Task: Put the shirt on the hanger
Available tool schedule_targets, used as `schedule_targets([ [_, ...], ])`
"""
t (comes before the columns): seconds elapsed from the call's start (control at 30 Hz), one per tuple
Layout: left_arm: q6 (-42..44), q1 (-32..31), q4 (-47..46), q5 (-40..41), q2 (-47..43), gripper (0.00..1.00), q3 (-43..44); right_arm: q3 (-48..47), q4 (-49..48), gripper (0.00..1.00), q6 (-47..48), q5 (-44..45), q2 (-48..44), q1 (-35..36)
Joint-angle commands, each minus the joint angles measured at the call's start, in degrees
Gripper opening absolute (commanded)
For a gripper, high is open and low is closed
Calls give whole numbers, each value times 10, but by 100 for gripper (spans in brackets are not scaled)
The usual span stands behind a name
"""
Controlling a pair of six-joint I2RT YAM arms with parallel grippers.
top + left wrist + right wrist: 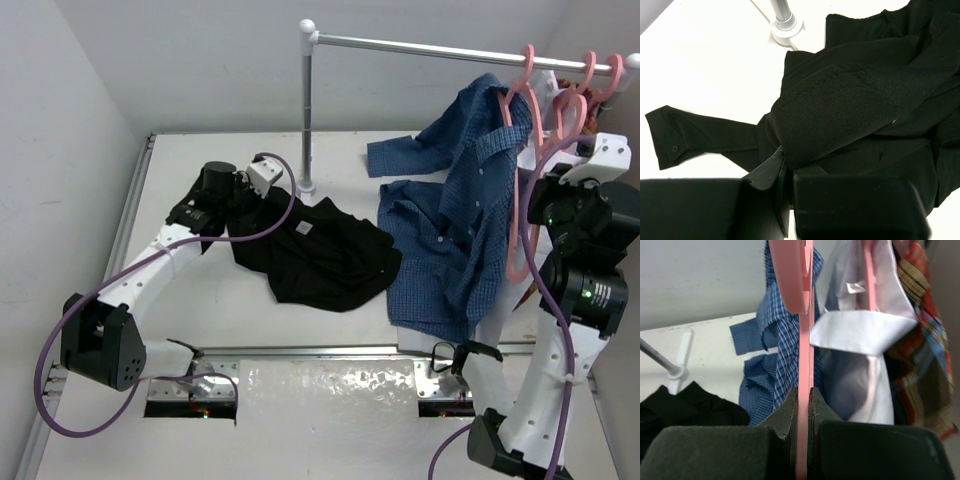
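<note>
The black shirt (320, 250) lies crumpled on the white table, left of centre. My left gripper (236, 197) is at its left edge, shut on a fold of the fabric. In the left wrist view the shirt (850, 100) bulges up from between the fingers of the left gripper (785, 162), and one cuffed sleeve (680, 135) trails left on the table. At the right, my right gripper (548, 158) is shut on a pink hanger (519, 215) that hangs down beside the rack. In the right wrist view the hanger (805, 340) runs straight up from the right gripper (803, 395).
A blue button-up shirt (450, 220) drapes from the rack onto the table beside the black shirt. A metal rail (450, 48) on a pole (307, 110) carries more pink hangers (590, 75). A white shirt (865, 330) and a plaid garment (925, 340) hang behind the held hanger.
</note>
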State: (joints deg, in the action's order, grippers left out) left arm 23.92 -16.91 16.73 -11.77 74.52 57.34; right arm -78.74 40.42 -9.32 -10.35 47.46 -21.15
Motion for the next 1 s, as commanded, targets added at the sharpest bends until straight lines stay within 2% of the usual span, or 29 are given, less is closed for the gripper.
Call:
schedule_targets([
  [0.0,2,-4,-12,-1,-13,0,26,-11,21,0,25,54,-24,2],
  [0.2,-1,-4,-13,5,-13,0,24,-40,26,0,40,115,-66,1],
  [0.4,-5,-4,-16,7,-12,0,22,-80,11,0,31,106,-93,1],
  [0.57,-4,-4,-16,9,-12,0,23,-104,5,0,25,57,-103,1],
  [0.7,-7,-4,-19,10,-11,0,22,-98,-38,0,11,-58,-98,1],
  [0.73,-10,-4,-21,11,-10,0,22,-93,-53,0,4,-132,-96,1],
  [0.77,-12,-4,-21,17,-7,0,22,-81,-72,0,-8,-168,-94,1],
  [0.83,-16,-3,-21,24,0,0,24,-64,-133,0,-63,-230,-89,1],
  [0.97,-24,0,-22,36,13,0,28,7,-249,0,-157,-293,-89,0],
])
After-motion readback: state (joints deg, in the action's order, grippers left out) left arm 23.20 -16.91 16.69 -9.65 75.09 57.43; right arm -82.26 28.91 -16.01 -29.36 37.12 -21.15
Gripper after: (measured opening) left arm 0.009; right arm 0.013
